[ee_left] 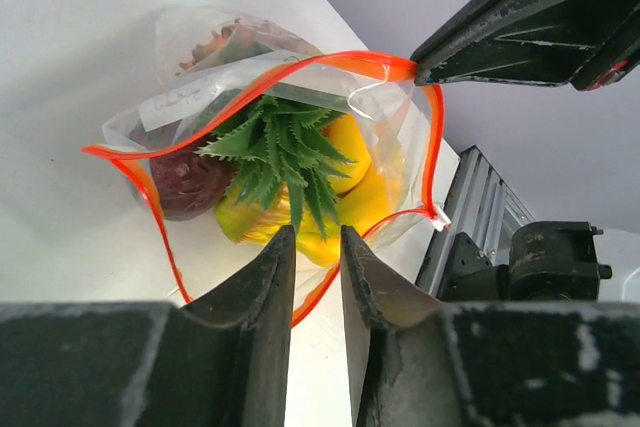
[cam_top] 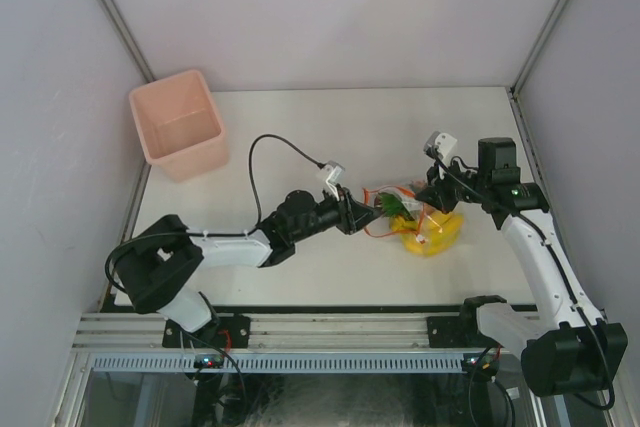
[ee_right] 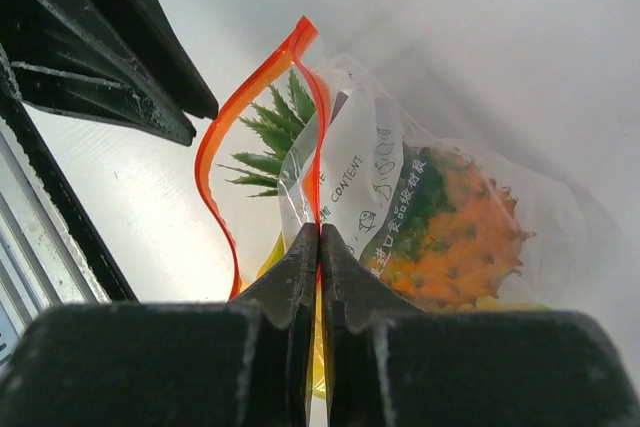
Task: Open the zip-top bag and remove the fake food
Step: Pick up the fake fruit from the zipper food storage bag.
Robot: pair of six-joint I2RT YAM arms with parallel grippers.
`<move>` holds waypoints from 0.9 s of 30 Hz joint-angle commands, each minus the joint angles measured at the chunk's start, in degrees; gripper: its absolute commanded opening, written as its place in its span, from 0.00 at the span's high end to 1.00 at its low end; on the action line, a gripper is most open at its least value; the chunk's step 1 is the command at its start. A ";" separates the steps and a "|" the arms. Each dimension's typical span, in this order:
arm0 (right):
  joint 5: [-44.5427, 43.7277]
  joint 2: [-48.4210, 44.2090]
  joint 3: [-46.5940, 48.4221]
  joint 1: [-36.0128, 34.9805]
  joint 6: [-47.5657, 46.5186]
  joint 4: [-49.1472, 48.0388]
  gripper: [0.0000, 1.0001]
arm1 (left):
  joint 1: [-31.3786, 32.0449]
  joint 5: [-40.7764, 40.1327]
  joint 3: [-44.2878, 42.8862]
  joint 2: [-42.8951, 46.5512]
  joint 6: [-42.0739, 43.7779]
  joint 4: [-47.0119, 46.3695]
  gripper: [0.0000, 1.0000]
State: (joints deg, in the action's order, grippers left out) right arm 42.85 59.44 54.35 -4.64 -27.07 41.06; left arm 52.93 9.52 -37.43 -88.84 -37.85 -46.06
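Pink bin point(cam_top: 178, 125) upright, table point(cam_top: 330, 117) far-left corner.

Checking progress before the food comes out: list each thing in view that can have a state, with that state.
zip-top bag: mouth pulled open, zip strip parted, lying on the table.
fake food: inside the bag, none removed.
right gripper: shut on the bag's rim.
left gripper: jaws slightly apart at the opposite rim, no clear grip.
pink bin: upright, apart from the bag.
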 commanded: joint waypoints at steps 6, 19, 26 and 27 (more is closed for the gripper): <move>1.53 -0.82 0.30 -1.07 -0.95 -0.63 1.00 | 2.51 -5.67 2.22 -0.95 -9.78 -9.32 0.42; 1.29 -0.84 0.26 -1.60 -0.96 -0.72 1.00 | 3.41 -12.22 -7.42 -9.40 -15.66 -2.89 0.28; 0.82 -0.91 0.31 -1.68 -1.10 -0.72 1.00 | 3.50 -10.94 -9.99 -11.61 -15.21 -0.88 0.35; 0.43 -0.91 0.24 -1.64 -0.94 -0.89 1.00 | 3.50 -11.04 -9.65 -11.54 -15.08 -0.91 0.36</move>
State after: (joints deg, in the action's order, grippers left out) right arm 43.00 59.42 54.35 -6.09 -27.29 41.10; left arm 56.03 -1.32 -45.21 -100.01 -52.99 -47.00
